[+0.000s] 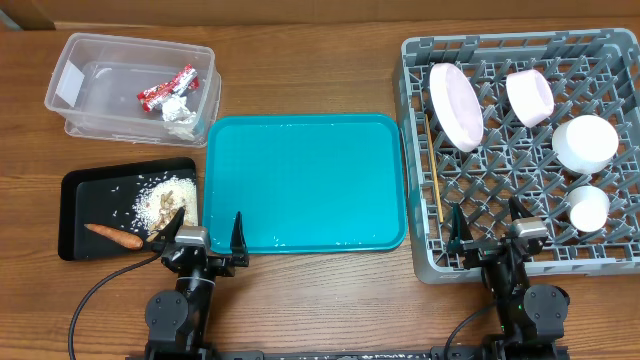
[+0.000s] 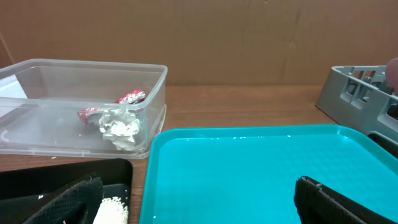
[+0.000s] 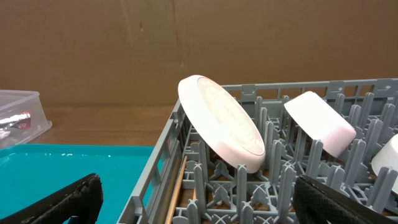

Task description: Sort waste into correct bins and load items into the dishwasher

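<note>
The left gripper (image 1: 208, 232) hangs well above the table's (image 1: 320, 40) near edge, its black fingers spread wide and holding nothing. Just ahead and to its left lies the flat black tray (image 1: 75, 215), glossy and shallow, with a loose heap of white rice (image 1: 165, 203) mixed with brownish scraps and a thin orange carrot (image 1: 113, 236) beside it. Farther ahead on the left stands the clear, round-cornered plastic tub (image 1: 140, 40), with a white label on its side wall too small to read. Inside it lie a red-and-silver foil wrapper (image 1: 167, 89) and a crumpled piece of silver foil, touching. Ahead and to the right spreads a smooth teal tray (image 1: 300, 180).

The right gripper (image 1: 487, 225), also wide and holding nothing, sits over the near edge of the grey pegged rack (image 1: 415, 250). Ahead, slightly left, a white round plate (image 1: 455, 105) leans tilted on the pegs; wooden chopsticks (image 1: 433, 165) lie along the rack's left side. Ahead to the right are two white bowls (image 1: 530, 97) (image 1: 585, 142) and a small cup (image 1: 588, 207).
</note>
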